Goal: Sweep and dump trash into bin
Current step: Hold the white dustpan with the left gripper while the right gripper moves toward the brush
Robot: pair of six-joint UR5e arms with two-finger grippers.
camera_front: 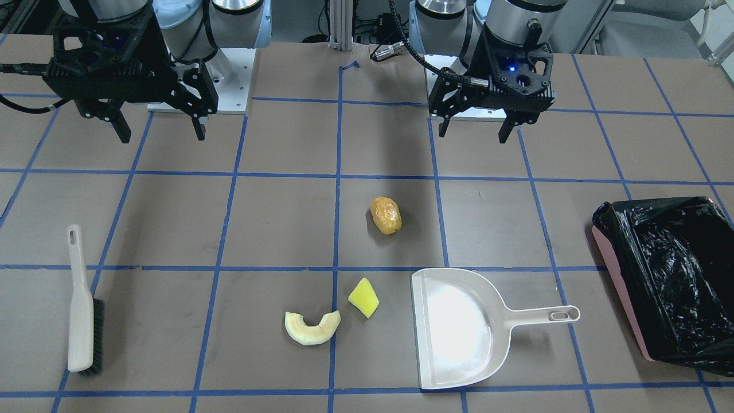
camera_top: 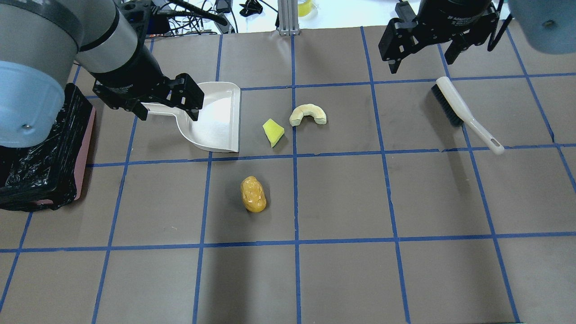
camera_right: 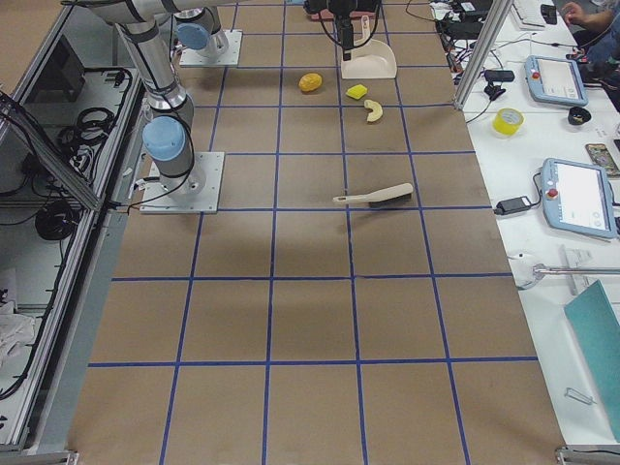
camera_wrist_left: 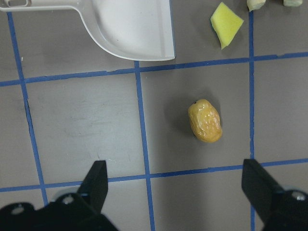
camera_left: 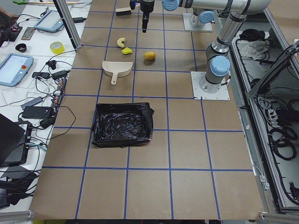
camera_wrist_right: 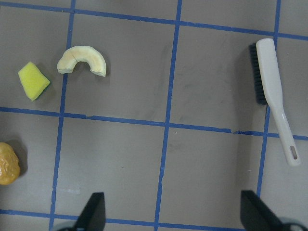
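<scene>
The trash lies mid-table: an orange-brown lump (camera_front: pixel 386 215) (camera_top: pixel 253 194) (camera_wrist_left: pixel 205 121), a yellow wedge (camera_front: pixel 363 297) (camera_top: pixel 273 132) and a cream crescent (camera_front: pixel 312 327) (camera_top: pixel 308 114) (camera_wrist_right: pixel 82 60). The pink bin with a black bag (camera_front: pixel 671 275) (camera_top: pixel 45 148) stands at the robot's left end. My left gripper (camera_front: pixel 474 132) (camera_top: pixel 167 114) (camera_wrist_left: pixel 175 192) is open and empty, raised on the robot's side of the beige dustpan (camera_front: pixel 459 327) (camera_top: pixel 216 121). My right gripper (camera_front: pixel 161 135) (camera_top: pixel 423 63) (camera_wrist_right: pixel 175 211) is open and empty, raised near the brush (camera_front: pixel 80 304) (camera_top: pixel 463 112) (camera_wrist_right: pixel 274 96).
The dustpan lies flat, its mouth facing the wedge and its handle (camera_front: pixel 545 314) pointing toward the bin. The brush lies flat at the robot's right. Blue tape lines grid the brown table (camera_top: pixel 351 198). Both arm bases (camera_front: pixel 200 74) stand at the robot's edge.
</scene>
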